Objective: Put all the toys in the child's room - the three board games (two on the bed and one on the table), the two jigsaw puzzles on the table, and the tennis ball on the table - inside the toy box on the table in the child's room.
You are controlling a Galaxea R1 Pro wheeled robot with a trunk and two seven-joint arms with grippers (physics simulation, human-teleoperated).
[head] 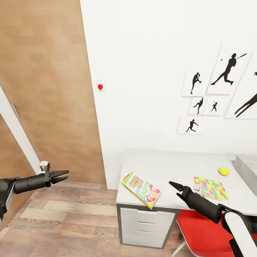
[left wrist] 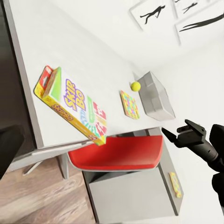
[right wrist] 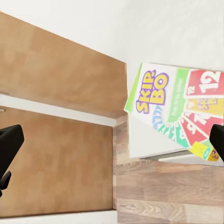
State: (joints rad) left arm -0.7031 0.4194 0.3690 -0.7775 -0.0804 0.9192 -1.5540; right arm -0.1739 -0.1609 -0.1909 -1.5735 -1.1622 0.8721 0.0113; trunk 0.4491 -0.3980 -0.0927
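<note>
On the pale table [head: 171,164] the Skip-Bo board game [head: 141,190] lies at the near left corner, overhanging the edge. Further right are a multicoloured jigsaw puzzle [head: 211,188], the tennis ball [head: 223,171] and the grey toy box [head: 248,170] at the picture's edge. My right gripper [head: 175,187] hovers open over the table's front, between the game and the jigsaw, holding nothing. My left gripper [head: 62,176] is open and empty over the floor, well left of the table. The left wrist view shows the Skip-Bo box [left wrist: 74,107], jigsaw [left wrist: 129,104], ball [left wrist: 135,86] and toy box [left wrist: 156,95]. In the right wrist view, the Skip-Bo box [right wrist: 177,102] lies ahead.
A red chair [head: 200,232] is tucked under the table beside white drawers [head: 146,226]. A wooden door [head: 46,89] stands left of the white wall, which has a red button [head: 100,86] and baseball silhouettes [head: 228,69]. Wood-plank floor [head: 71,214] lies between me and the table.
</note>
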